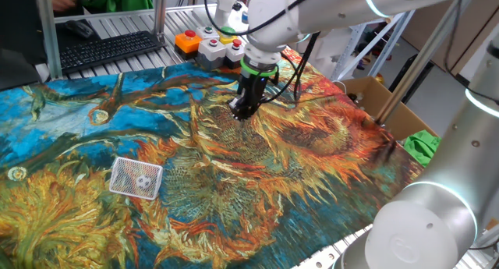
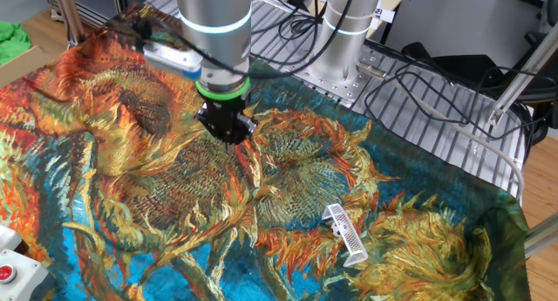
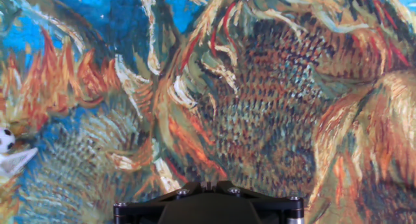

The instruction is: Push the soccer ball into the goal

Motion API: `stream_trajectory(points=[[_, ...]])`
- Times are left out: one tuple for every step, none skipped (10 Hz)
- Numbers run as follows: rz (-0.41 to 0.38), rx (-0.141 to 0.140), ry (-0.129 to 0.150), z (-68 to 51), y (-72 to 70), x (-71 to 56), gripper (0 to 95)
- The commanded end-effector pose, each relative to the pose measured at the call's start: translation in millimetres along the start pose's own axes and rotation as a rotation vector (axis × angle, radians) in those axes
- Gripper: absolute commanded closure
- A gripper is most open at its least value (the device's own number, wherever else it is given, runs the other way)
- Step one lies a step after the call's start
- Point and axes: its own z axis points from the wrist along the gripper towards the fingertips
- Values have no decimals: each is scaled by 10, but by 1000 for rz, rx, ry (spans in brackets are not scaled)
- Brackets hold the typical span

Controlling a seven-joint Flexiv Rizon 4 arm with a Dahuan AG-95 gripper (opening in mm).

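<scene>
— What sort of place are you working in?
— You're in a robotics lab. Your counter (image 2: 453, 118) is slatted aluminium under a sunflower-print cloth (image 1: 312, 144), with black cables (image 2: 436, 74) trailing off one edge.
— Anything else that shows it?
— Past the far edge you have a keyboard (image 1: 109, 49) and a box of coloured buttons (image 1: 210, 44); a cardboard box (image 1: 390, 101) sits off the right corner.

The arm reaches down, its gripper (image 1: 241, 109) pointing straight down, fingers seemingly closed.
</scene>
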Motion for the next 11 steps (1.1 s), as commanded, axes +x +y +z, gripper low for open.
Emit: stream_trajectory(points=[[9, -3, 8, -27, 10, 34, 950], [18, -3, 9, -27, 10, 33, 950], [17, -3, 11, -27, 10, 34, 950], [8, -5, 18, -28, 10, 34, 950], [-3, -9, 27, -28, 10, 34, 950], [-8, -13, 38, -28, 10, 34, 950], [-19, -17, 45, -28, 10, 34, 950], [-26, -18, 47, -30, 8, 33, 950], [-34, -19, 48, -30, 8, 33, 950], [-36, -20, 48, -30, 8, 33, 950], [-40, -19, 47, -30, 8, 33, 950]])
